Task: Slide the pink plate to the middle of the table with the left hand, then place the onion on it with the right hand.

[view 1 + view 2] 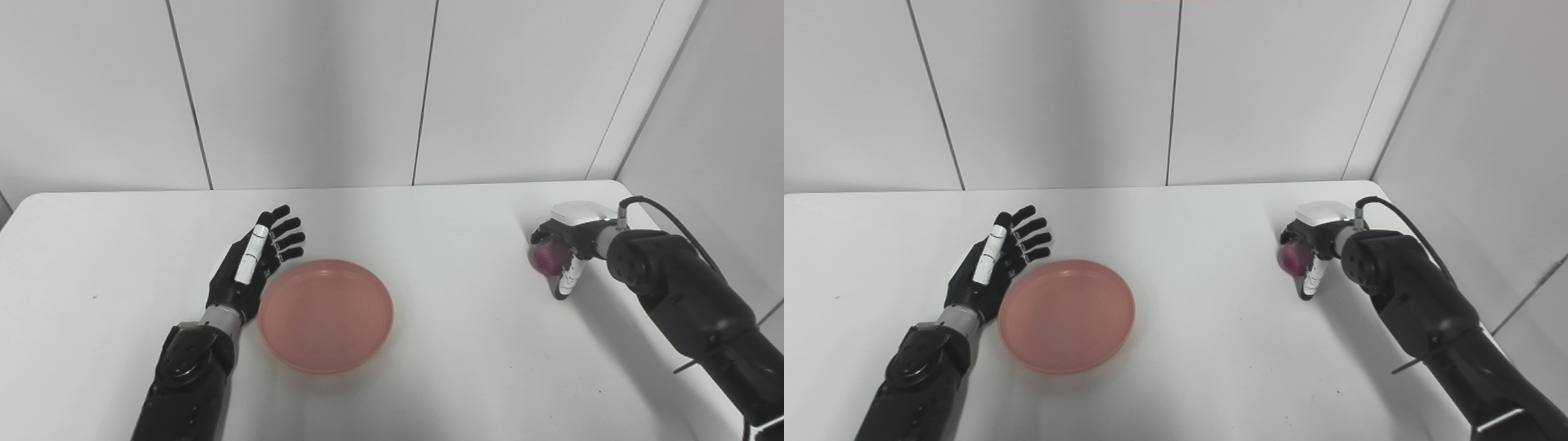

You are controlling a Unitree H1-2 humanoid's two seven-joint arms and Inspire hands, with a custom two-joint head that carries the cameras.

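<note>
In the left eye view, the pink plate lies flat on the white table, a little left of the middle and toward the near edge. The left hand stands on edge just beside the plate's left rim, fingers stretched out and spread, holding nothing; whether it touches the rim is hard to tell. Far to the right, well apart from the plate, the right hand is curled around the purple onion.

In the right eye view, the plate is empty. The right hand's fingers wrap the onion from above and behind, low over the table near its right edge.
</note>
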